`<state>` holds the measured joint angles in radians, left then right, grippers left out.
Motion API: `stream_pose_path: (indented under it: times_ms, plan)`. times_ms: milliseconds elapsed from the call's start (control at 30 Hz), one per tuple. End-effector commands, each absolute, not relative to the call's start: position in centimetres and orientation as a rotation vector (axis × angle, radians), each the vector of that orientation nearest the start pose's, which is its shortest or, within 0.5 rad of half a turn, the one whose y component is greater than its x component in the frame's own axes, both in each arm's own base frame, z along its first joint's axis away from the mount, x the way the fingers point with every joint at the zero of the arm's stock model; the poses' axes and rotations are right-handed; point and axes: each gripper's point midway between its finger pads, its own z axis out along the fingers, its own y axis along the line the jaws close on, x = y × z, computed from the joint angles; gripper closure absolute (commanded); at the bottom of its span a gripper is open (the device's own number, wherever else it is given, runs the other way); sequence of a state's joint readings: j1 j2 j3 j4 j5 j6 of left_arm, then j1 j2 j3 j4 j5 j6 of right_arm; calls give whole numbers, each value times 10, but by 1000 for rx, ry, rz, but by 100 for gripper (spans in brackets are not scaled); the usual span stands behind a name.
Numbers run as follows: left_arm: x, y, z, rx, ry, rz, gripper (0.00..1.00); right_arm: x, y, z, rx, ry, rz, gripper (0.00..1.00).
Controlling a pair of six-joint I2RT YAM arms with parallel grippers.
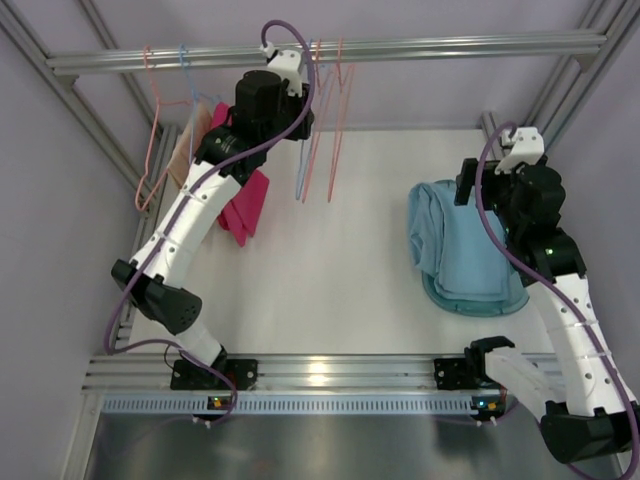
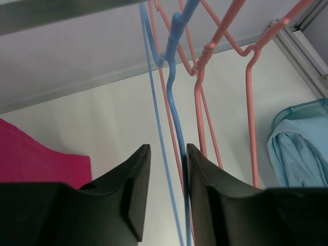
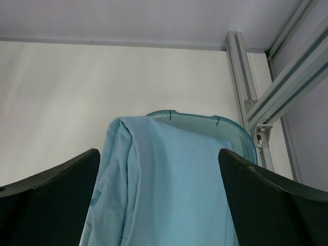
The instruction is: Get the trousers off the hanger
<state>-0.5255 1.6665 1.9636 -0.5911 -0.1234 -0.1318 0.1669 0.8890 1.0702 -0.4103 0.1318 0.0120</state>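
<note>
Right fingers [image 3: 46,189] gape above blue trousers [image 3: 169,184], teal tub [image 3: 205,121], white table [image 3: 61,92].

Arms [image 1: 190,215] white-shelled, black joints; purple cables [image 1: 286,25]; black pincer fingers [image 2: 130,200]; base lights [image 1: 215,403] possibly orange.

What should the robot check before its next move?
1. Pink trousers on a hanger, hanging from the rail: ok.
2. Light blue trousers draped over the teal tub: ok.
3. Left jaws clear of the blue hanger: not ok, its wire runs between them.
4. Right jaws wide open, holding nothing: ok.
5. Nothing left hanging from the rail: not ok, the pink trousers hang there.
</note>
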Motion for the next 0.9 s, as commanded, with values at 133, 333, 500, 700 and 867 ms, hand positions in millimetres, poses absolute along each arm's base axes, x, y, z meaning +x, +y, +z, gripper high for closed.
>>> stream_pose_path:
  times_ms: [133, 333, 500, 700, 867]
  plan:
    - [401, -201, 446, 263, 1719, -290, 45, 308, 30, 369, -21, 1696, 52, 1]
    - [357, -164, 469, 260, 1651, -268, 40, 310, 33, 367, -20, 1706, 70, 0]
    - [338, -117, 481, 160, 1629, -405, 31, 311, 36, 369, -29, 1706, 88, 1]
    - [317, -74, 489, 57, 1611, -426, 26, 313, 41, 369, -32, 1713, 120, 1]
    - [326, -46, 466, -46, 1694, -461, 25, 313, 44, 369, -40, 1715, 134, 1]
